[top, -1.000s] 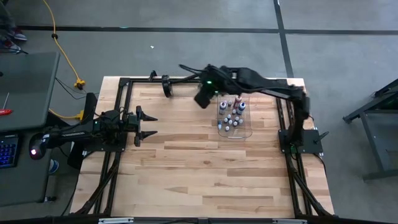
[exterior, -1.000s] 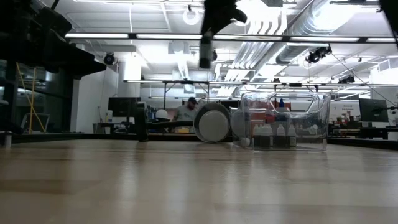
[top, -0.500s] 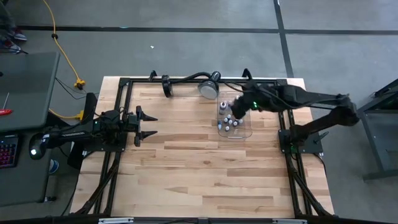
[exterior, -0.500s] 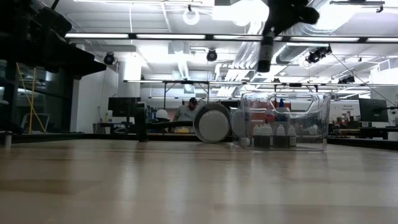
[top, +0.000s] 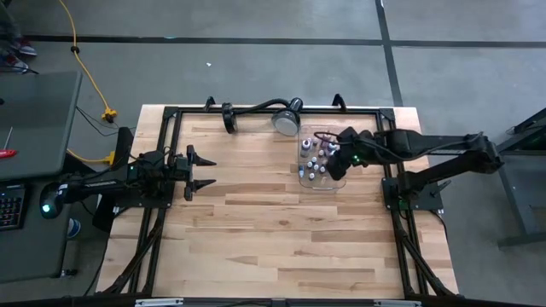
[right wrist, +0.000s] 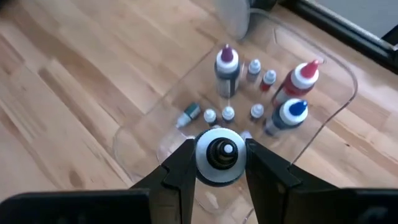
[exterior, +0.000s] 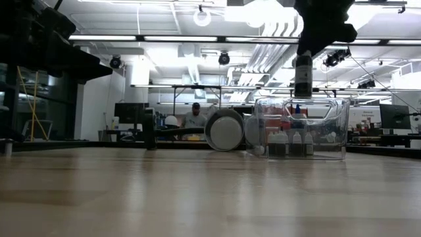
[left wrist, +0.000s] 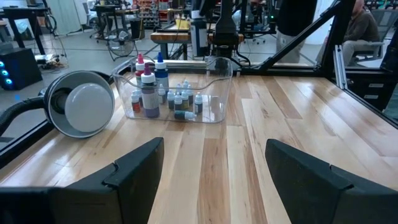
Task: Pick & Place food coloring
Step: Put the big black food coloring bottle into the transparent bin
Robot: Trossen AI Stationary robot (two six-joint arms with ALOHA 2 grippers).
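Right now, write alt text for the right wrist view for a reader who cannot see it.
The right end effector grips a white-capped dropper bottle, seen cap-on, directly above a clear plastic tray on a wooden table. In the tray stand three larger bottles with purple, red and blue tips among several tiny white-capped ones; one tiny bottle lies on its side.

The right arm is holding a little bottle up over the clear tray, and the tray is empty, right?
Not quite. The right end effector does hold a little bottle above the clear tray, but the tray isn't empty. The right wrist view shows several bottles already standing inside it, like the red-capped one and the blue-capped one.
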